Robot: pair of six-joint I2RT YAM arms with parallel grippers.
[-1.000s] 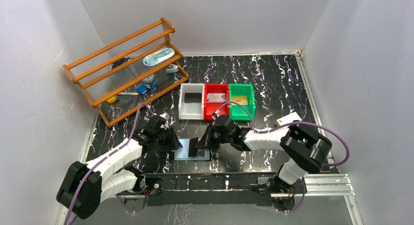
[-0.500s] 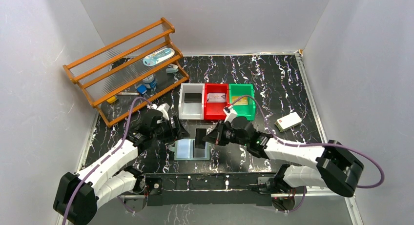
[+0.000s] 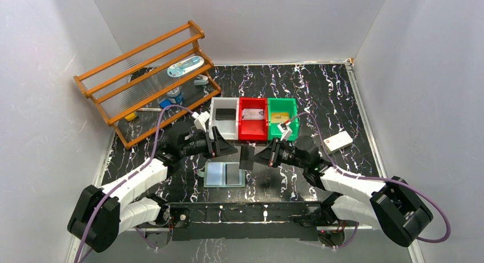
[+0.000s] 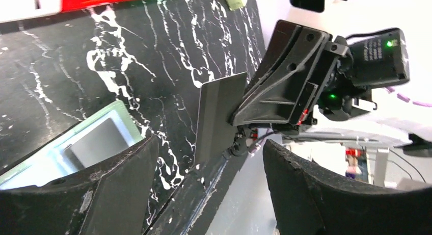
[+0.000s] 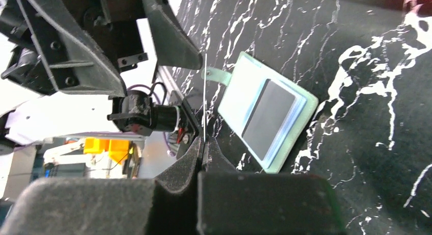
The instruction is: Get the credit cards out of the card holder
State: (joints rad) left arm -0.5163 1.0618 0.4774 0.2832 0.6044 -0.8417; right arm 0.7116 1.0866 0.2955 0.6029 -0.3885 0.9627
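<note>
The right fingers [image 5: 178, 176] pinch a dark credit card [image 4: 219, 115] by its edge, roughly flat in the air. Its far edge points toward the left fingers [image 4: 117, 189], which are wide open, empty and near. Below them on the tabletop [image 3: 319, 97] lies the card holder [image 3: 216, 174], another card [image 5: 268, 118] inside.

The desk [image 3: 331, 97] was black with white veining, the card holder [image 3: 213, 175] pale grey-green, the credit card [image 4: 219, 115] dark grey.

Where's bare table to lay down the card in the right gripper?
Bare tabletop lies behind the bins to the back wall, and around the white box. It's crowded over the card holder, where the left gripper faces the right gripper and its dark card.
</note>
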